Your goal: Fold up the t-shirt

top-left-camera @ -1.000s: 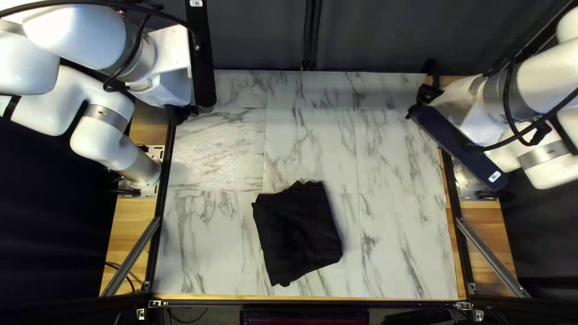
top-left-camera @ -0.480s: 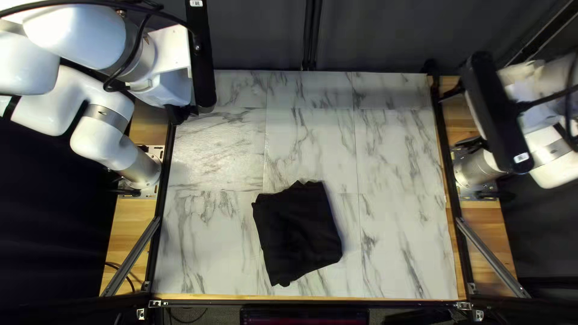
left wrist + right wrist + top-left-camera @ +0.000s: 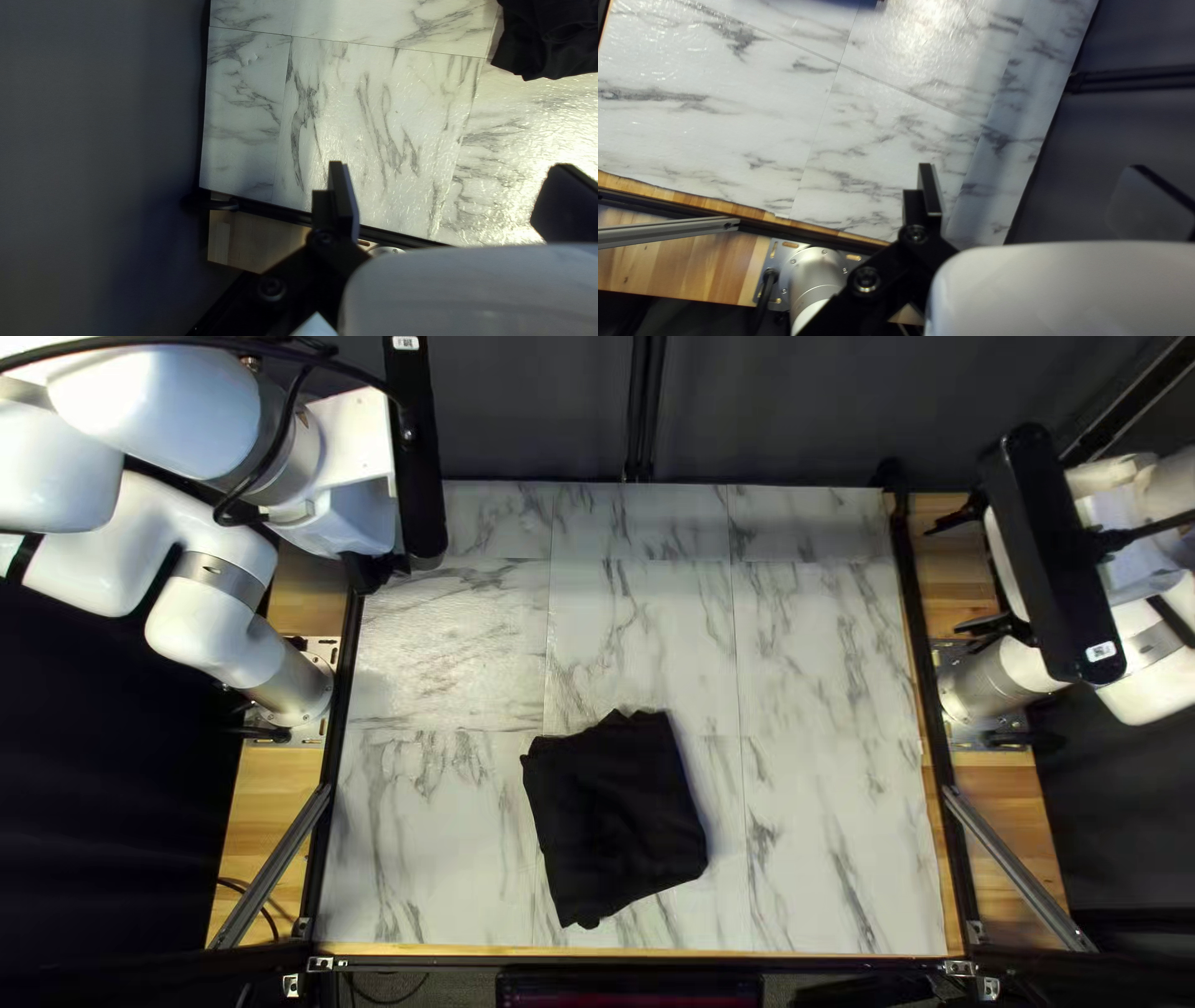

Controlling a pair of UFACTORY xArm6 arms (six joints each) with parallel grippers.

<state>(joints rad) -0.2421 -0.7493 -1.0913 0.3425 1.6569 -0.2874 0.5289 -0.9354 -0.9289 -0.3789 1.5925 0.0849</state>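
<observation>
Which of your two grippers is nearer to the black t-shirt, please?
Left. In the top left view, my left gripper is up and to the left of the t-shirt; my right gripper is farther off, past the table's right edge.

marbled tabletop (image 3: 822, 834) | dark curtain (image 3: 523, 411) beyond far edge | 2 grey struts (image 3: 271, 868) across wooden boards (image 3: 264, 797)

And the count comes in, one t-shirt (image 3: 616, 821) on one table (image 3: 436, 846)!
It's one left arm (image 3: 149, 411) and one right arm (image 3: 1139, 687), so two arms, on two bases (image 3: 299, 691); one left gripper (image 3: 374, 570) with two fingers (image 3: 341, 193), one right gripper (image 3: 946, 579) with two fingers (image 3: 929, 190), two grippers and four fingers in all, and out at the sides, two metal struts (image 3: 271, 865)
</observation>
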